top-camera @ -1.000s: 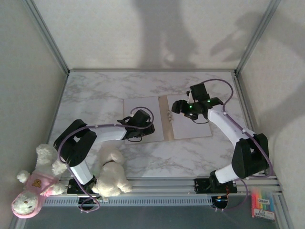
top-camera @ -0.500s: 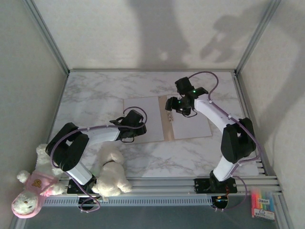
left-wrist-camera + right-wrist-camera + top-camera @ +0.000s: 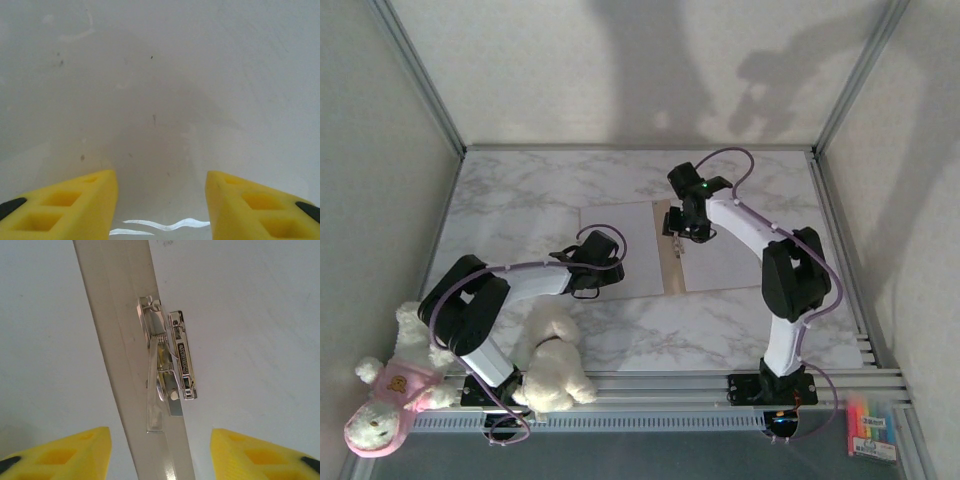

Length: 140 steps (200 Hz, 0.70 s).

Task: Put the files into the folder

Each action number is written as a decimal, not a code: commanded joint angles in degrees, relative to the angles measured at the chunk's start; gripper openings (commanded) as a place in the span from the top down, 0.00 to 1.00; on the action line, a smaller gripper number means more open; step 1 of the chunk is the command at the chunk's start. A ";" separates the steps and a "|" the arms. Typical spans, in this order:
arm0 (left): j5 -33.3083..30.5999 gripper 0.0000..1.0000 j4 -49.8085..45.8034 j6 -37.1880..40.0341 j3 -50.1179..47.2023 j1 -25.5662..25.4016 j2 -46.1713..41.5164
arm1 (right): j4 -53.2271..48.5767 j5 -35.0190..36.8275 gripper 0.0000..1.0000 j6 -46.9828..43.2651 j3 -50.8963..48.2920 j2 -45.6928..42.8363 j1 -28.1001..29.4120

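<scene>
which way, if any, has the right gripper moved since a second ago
Yes. The right gripper has moved left and slightly toward the far edge: it was right of the folder spine, and now it is over it.

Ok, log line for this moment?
folder: open flat | left gripper: open, low over its left half | right gripper: open, above spine clip

Small raised lettering runs lengthwise down the metal clip [image 3: 172, 365] on the spine of the folder [image 3: 115, 315]. It seems to read "comix", though not crisply. The label on the pack of coloured markers [image 3: 872, 428] is too small to read.
</scene>
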 commanded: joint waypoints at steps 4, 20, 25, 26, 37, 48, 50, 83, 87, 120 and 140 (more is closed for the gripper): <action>0.47 0.50 -1.87 1.06 -0.45 0.59 2.35 | -2.64 0.80 0.48 0.14 2.06 1.70 0.51; 0.14 0.50 -2.32 1.15 -0.34 0.59 2.54 | -2.59 0.35 0.51 0.18 2.07 2.16 0.55; 0.13 0.50 -2.39 1.19 -0.28 0.59 2.59 | -2.59 0.27 0.52 0.17 2.06 2.25 0.59; 0.12 0.50 -2.41 1.14 -0.28 0.59 2.64 | -2.55 0.20 0.52 0.15 2.06 2.26 0.59; 0.19 0.50 -2.35 1.11 -0.36 0.59 2.77 | -2.52 0.05 0.55 0.06 2.15 2.44 0.59; 0.22 0.50 -2.36 1.10 -0.34 0.59 2.86 | -2.51 0.02 0.57 -0.01 2.16 2.60 0.60; 0.25 0.50 -2.28 1.06 -0.36 0.59 2.86 | -2.52 -0.01 0.57 -0.03 2.15 2.61 0.61; 0.38 0.50 -2.34 0.93 -0.45 0.60 3.39 | -2.34 -0.59 0.63 -0.01 2.18 2.79 0.59; 0.38 0.50 -2.29 0.93 -0.45 0.63 3.39 | -2.33 -0.66 0.63 0.01 2.15 2.79 0.61; 0.38 0.51 -2.52 1.07 -0.41 0.59 3.70 | -2.28 -0.96 0.67 -0.21 2.07 2.79 0.59; 0.29 0.51 -2.79 1.01 -0.29 0.59 4.09 | -1.98 -1.49 0.70 -0.21 2.05 2.95 0.59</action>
